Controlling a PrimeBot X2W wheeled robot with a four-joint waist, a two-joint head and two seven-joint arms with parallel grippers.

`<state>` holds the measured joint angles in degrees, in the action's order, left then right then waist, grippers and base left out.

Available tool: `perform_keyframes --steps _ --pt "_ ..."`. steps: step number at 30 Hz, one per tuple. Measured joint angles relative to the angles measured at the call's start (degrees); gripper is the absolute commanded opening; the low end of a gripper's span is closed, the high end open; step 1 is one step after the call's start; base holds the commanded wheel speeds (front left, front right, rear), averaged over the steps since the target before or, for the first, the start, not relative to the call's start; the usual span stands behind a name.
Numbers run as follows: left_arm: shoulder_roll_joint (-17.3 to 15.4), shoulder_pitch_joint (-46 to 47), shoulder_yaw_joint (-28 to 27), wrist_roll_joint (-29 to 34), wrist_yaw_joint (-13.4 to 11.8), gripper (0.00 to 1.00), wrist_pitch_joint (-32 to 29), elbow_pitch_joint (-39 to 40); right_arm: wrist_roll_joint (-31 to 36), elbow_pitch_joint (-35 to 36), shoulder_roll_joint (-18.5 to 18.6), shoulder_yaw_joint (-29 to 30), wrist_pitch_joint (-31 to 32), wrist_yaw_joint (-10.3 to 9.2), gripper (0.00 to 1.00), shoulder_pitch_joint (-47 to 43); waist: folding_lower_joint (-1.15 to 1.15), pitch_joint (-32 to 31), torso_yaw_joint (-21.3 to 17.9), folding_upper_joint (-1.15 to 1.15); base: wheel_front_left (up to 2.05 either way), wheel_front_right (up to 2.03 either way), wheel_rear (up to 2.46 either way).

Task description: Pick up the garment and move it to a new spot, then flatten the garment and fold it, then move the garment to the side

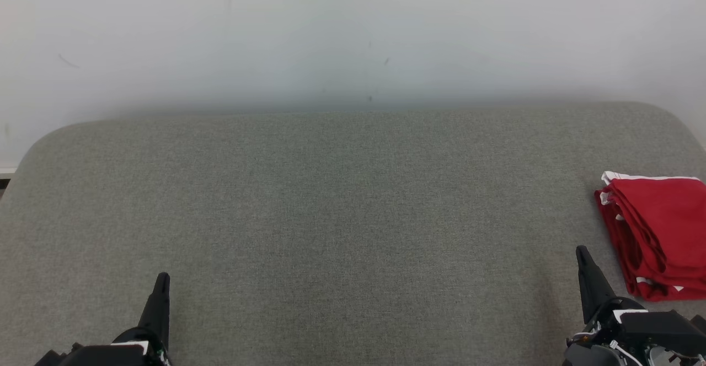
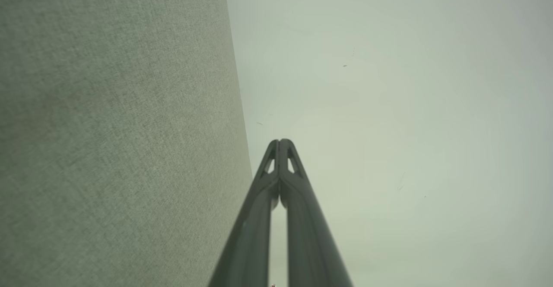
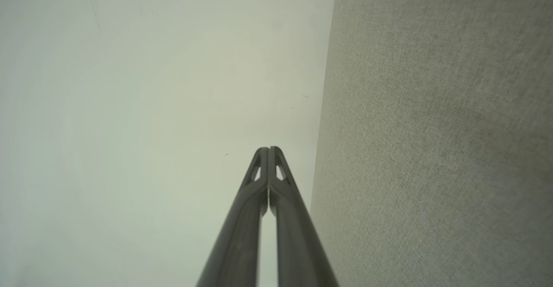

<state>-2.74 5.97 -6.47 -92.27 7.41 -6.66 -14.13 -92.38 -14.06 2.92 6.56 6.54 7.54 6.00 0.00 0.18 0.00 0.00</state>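
A red garment (image 1: 659,233) with white trim lies folded in a compact stack at the right edge of the grey fabric surface (image 1: 342,200). My right gripper (image 1: 582,251) stands just left of it, apart from the cloth, fingers pressed together and holding nothing. Far over at the lower left my left gripper (image 1: 162,278) is shut and empty too. In the left wrist view the left gripper (image 2: 281,142) shows its tips meeting, with grey fabric to its left. The right gripper (image 3: 268,150) in the right wrist view is likewise closed tip to tip, grey fabric on its right.
A pale wall (image 1: 353,35) rises behind the grey surface, whose back corners are rounded. The surface stretches wide between the two grippers. The garment reaches the head view's right border.
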Motion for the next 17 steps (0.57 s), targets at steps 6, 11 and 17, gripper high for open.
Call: perform_keyframes --steps 6,11,17 --pt "0.0 0.0 0.0 0.0 0.0 0.0 0.0 0.0 0.0 0.0 0.0 0.0 0.0 0.0 0.0 0.0 0.0 0.0 0.0 0.0 0.0 0.0 0.0" --pt "0.0 0.0 0.0 0.0 0.0 0.0 0.0 0.0 0.0 0.0 0.0 0.0 0.0 0.0 0.0 0.0 0.0 0.0 0.0 0.0 0.0 0.0 0.0" --pt "0.0 0.0 0.0 0.0 0.0 0.0 0.0 0.0 0.0 0.0 0.0 0.0 0.0 0.0 0.0 0.0 0.0 0.0 0.0 0.0 0.0 0.0 0.0"
